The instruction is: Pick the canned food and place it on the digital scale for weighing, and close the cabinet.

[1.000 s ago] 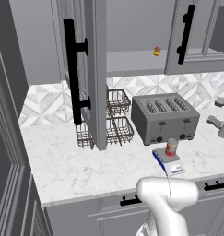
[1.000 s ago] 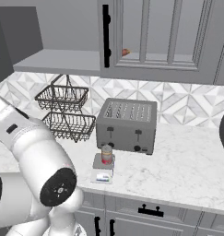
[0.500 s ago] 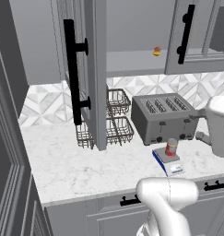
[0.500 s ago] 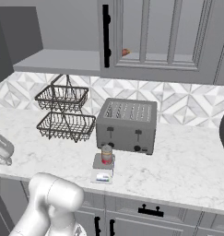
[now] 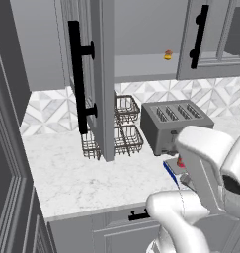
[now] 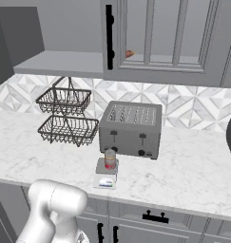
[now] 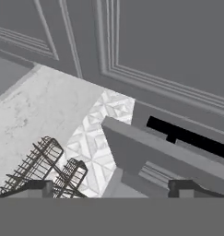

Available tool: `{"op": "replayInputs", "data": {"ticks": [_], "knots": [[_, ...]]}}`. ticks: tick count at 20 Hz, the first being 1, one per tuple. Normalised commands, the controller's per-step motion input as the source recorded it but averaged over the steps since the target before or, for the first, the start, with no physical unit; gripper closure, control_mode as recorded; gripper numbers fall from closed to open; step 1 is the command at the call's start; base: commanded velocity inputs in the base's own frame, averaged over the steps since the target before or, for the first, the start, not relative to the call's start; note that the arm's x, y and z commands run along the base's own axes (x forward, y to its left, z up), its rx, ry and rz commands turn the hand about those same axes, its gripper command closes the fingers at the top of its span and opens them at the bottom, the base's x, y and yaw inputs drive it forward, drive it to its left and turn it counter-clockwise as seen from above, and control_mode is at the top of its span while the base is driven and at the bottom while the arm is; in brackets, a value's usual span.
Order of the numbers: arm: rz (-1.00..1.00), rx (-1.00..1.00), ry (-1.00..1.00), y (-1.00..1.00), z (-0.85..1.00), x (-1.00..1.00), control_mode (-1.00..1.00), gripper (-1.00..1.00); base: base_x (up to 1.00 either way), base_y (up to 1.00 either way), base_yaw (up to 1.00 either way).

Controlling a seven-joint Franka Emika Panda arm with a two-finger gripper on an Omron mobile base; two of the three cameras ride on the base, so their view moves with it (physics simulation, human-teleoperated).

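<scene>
On the digital scale [image 6: 106, 172] the canned food [image 6: 110, 159] already stands upright, so the cabinet [image 5: 102, 74] remains. Its open door juts edge-on toward me, long black handle [image 5: 78, 79] vertical. My pincer [image 7: 111, 190], tips wide apart and empty, looks at the door from above its bottom edge.

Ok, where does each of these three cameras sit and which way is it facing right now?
Left base view: behind the arm's left, looking forward over the open cabinet door, toaster; white arm lower right.
Right base view: behind its right, facing the canned food on the digital scale; arm lower left.
Hand view: on the hand, facing cabinet door, wire baskets; fingertips at bottom.
Both base views share toaster, baskets.
</scene>
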Motion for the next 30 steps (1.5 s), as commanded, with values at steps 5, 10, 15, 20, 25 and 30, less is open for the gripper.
{"op": "replayInputs", "data": {"ticks": [5,10,15,20,25,30], "knots": [[-0.10,0.25,-0.13,1.00,-0.38,-0.22,-1.00,-1.00,0.00,0.00,0.00],[-0.06,0.22,-0.10,1.00,-0.12,0.05,-1.00,-1.00,0.00,0.00,0.00],[-0.01,0.08,-0.07,0.99,0.00,0.29,-1.00,-1.00,0.00,0.00,0.00],[-0.03,0.01,-0.04,0.66,0.00,0.60,-1.00,-1.00,0.00,0.00,0.00],[-0.01,0.09,0.00,-0.15,0.13,0.51,-1.00,-1.00,0.00,0.00,0.00],[0.00,0.07,0.00,-0.10,0.02,0.52,-1.00,-1.00,0.00,0.00,0.00]]}}
